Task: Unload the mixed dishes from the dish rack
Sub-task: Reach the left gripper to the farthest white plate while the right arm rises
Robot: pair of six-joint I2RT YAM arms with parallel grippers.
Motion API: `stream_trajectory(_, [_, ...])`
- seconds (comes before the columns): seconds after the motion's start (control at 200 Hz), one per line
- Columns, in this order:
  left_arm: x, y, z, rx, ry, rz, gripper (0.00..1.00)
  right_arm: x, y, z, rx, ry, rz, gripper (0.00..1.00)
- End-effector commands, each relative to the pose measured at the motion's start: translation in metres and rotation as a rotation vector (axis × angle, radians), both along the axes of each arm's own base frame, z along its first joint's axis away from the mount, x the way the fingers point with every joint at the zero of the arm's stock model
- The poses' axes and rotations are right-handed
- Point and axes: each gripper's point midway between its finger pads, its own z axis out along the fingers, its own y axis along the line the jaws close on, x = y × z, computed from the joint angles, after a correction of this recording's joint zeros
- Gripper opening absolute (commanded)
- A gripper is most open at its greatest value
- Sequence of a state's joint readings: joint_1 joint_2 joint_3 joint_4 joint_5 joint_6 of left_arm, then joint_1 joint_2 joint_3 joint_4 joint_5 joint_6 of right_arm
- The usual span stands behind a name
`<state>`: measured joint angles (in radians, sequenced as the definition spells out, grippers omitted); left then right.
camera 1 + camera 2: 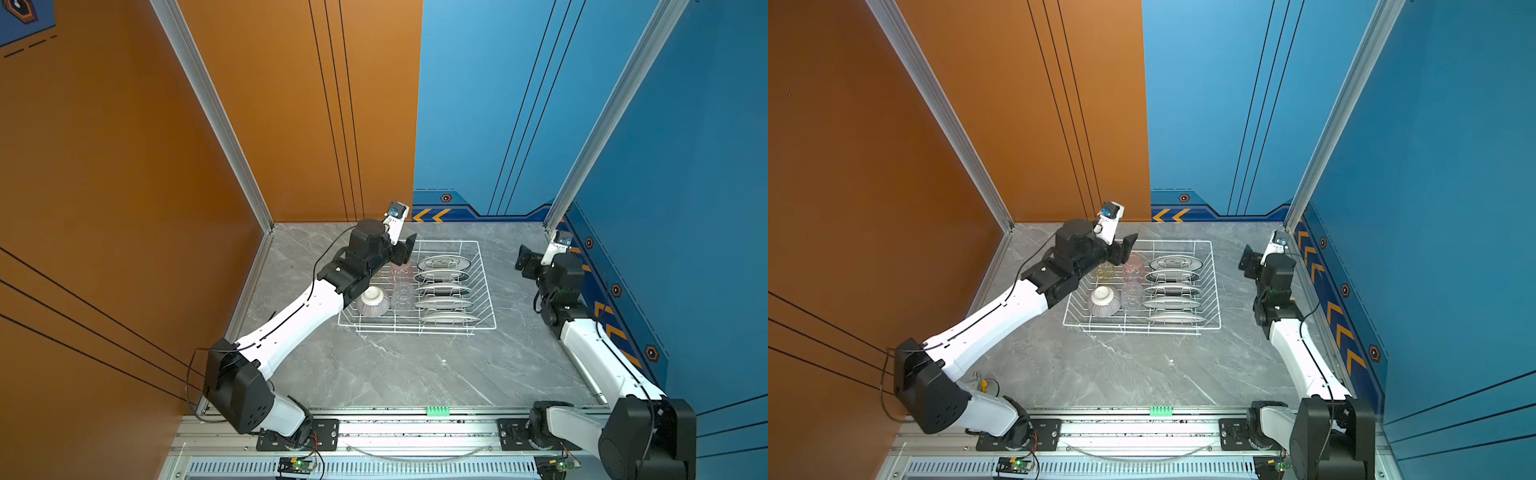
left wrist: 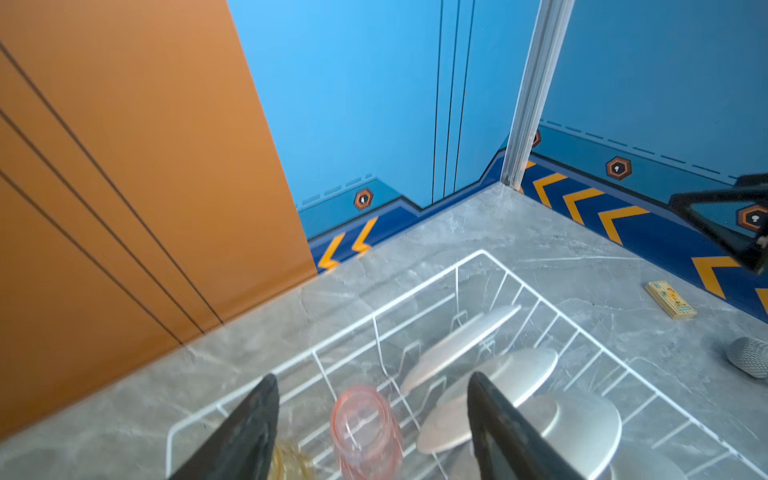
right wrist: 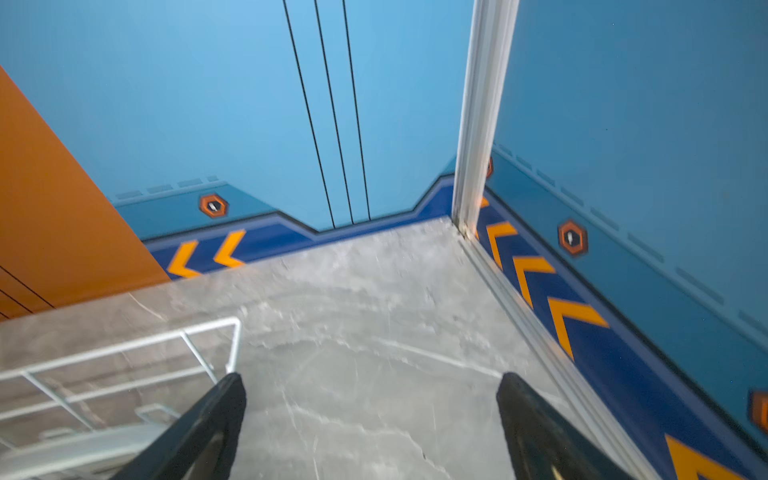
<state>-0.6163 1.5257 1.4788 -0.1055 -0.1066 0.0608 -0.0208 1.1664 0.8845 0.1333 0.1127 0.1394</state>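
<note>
1. Left wrist view: my left claw is spread and empty. Its jaws point nearly level, high above the rack and, as far as I can judge, not touching.
2. In both top views that claw hangs over the far edge of the rack.
3. My right claw is also spread and holds nothing. It sits over bare surface, off the rack's far right corner and well apart from the plates.
4. The rack holds five plates on edge in the prong row along its right side. The pink tumbler and the clear tumbler stand in the middle, pink farther from me.
5. The bowl lies upside down at the near left.
6. Beyond the bowl is a yellow tumbler. My left arm hides most of it, so I go by the tint alone.
7. Progress, as I read it: I see no dish on the surface outside the rack, and nine pieces sit inside. So nothing is unloaded yet and the whole load is left.
8. The step in hand looks like the approach to a first pick, of which piece I can't yet tell.
</note>
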Motion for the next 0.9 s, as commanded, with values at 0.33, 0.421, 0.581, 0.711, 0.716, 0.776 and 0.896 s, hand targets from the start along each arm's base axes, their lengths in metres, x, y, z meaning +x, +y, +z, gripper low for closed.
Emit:
stream_trajectory(0.33, [-0.006,-0.061,-0.057,0.442,0.278,-0.299,0.62,-0.010,0.076,-0.001,0.266,0.434,0.356,0.92])
stream_trajectory(0.421, [-0.004,-0.072,-0.069,0.491,0.302,-0.326,0.52,-0.003,0.087,-0.004,0.300,0.445,0.393,0.91])
stream_trajectory(0.581, [-0.001,-0.086,-0.073,0.511,0.287,-0.367,0.52,0.005,0.105,-0.007,0.299,0.460,0.444,0.91])
stream_trajectory(0.711, [-0.005,-0.094,-0.084,0.574,0.269,-0.413,0.53,0.010,0.115,-0.007,0.300,0.461,0.473,0.91])
stream_trajectory(0.716, [-0.005,-0.094,-0.084,0.576,0.269,-0.414,0.53,0.011,0.116,-0.007,0.300,0.461,0.474,0.91])
stream_trajectory(0.776, [-0.006,-0.096,-0.090,0.602,0.274,-0.422,0.54,0.013,0.119,-0.007,0.300,0.461,0.484,0.91])
stream_trajectory(0.896, [-0.004,-0.097,-0.100,0.636,0.289,-0.428,0.53,0.016,0.125,-0.008,0.301,0.466,0.497,0.91])
